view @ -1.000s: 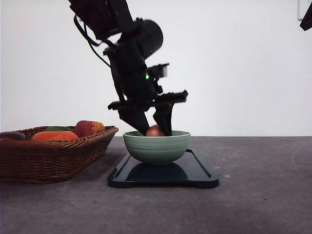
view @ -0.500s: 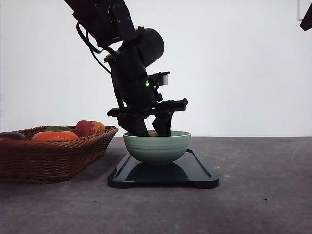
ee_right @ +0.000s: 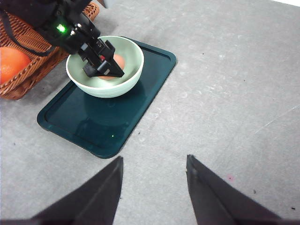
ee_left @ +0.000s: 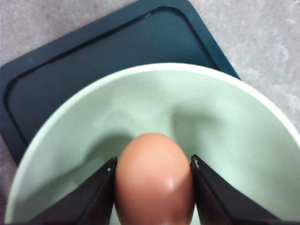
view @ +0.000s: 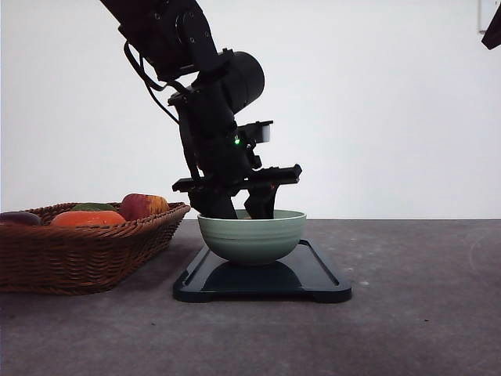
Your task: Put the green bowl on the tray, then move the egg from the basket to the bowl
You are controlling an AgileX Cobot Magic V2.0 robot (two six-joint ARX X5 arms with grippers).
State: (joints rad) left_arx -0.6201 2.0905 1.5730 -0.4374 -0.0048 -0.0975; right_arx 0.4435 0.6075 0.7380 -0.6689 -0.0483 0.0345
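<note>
Left gripper (ee_left: 153,187) is clamping the egg (ee_left: 154,180) inside the green bowl (ee_left: 225,122), egg's narrow end pointing toward 12 o'clock; right gripper (ee_right: 154,187) is hanging open.

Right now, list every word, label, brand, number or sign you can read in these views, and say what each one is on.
None: no readable text in any view.
The green bowl, tray, egg and basket carry no print.
The left gripper shows a small green light and a red spot, neither a letter nor a number.
</note>
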